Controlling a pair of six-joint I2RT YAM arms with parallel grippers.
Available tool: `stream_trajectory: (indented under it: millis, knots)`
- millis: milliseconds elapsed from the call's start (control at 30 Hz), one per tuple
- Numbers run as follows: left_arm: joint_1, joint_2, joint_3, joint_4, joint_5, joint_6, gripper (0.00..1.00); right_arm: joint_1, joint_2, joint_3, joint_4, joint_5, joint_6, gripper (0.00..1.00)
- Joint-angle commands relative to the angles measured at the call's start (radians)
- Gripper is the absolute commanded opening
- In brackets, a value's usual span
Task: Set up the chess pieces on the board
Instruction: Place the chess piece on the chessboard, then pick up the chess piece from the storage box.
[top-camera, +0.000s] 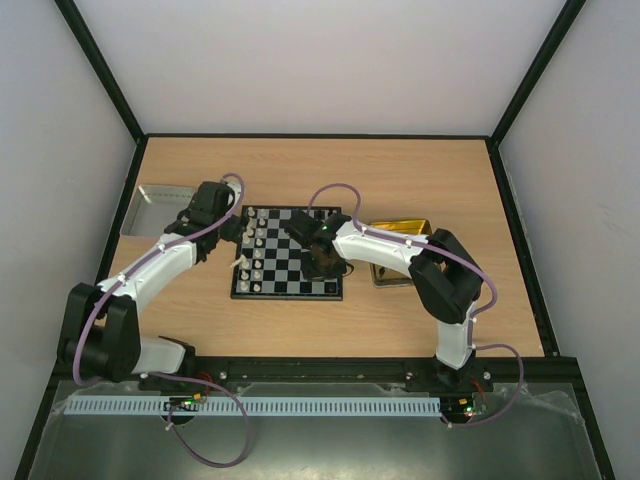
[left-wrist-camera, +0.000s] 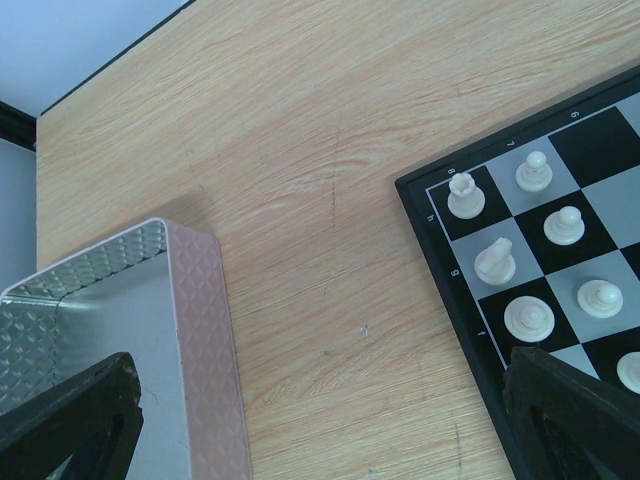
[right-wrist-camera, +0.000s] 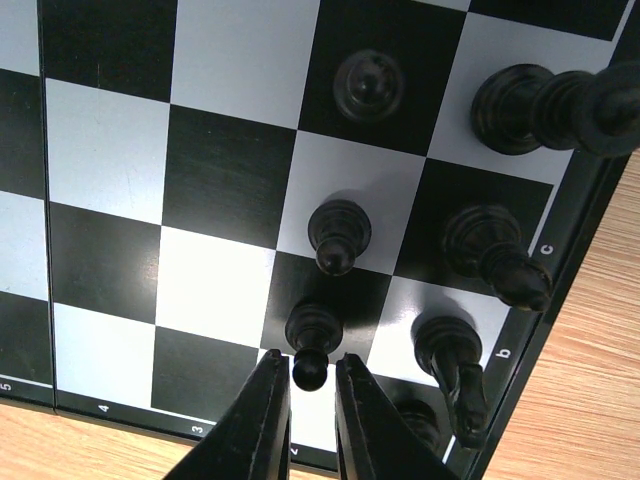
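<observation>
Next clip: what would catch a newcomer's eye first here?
The checkered board sits centrally, white pieces along its left side and black pieces along its right. The right gripper has its fingers narrowly flanking a standing black pawn near the board's edge; whether they pinch it is unclear. The left gripper gapes open between the silver tray and the board.

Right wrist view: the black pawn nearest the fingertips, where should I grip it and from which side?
Pinch the black pawn by its round head, probably from straight above: it stands upright, narrows at the neck, and a neighbouring black piece stands close beside its base. The right gripper flanks that head now.
</observation>
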Motion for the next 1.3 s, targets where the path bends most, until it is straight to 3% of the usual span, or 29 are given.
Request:
stream_trajectory:
  millis: [0, 200, 400, 700, 1100, 1267]
  knots:
    - [0.005, -0.011, -0.007, 0.005, 0.007, -0.002, 0.99, 0.007, 0.004, 0.028, -0.016, 0.008, -0.004, 0.13]
    - [0.004, -0.010, -0.008, 0.004, 0.009, -0.001, 0.99, 0.007, -0.054, 0.092, -0.068, 0.013, 0.008, 0.21]
    - [0.004, -0.011, -0.005, 0.001, 0.012, -0.004, 0.99, -0.042, -0.143, 0.205, -0.216, 0.160, 0.002, 0.23]
    - [0.004, 0.016, -0.004, 0.004, -0.015, 0.001, 0.99, -0.435, -0.333, -0.054, -0.161, 0.138, -0.054, 0.23]
    - [0.045, 0.110, 0.088, -0.051, -0.010, -0.015, 0.99, -0.498, -0.254, -0.144, -0.021, 0.053, -0.079, 0.26]
    - [0.151, 0.099, 0.219, -0.184, 0.216, -0.070, 0.99, -0.501, -0.254, -0.250, 0.036, -0.001, -0.068, 0.26]
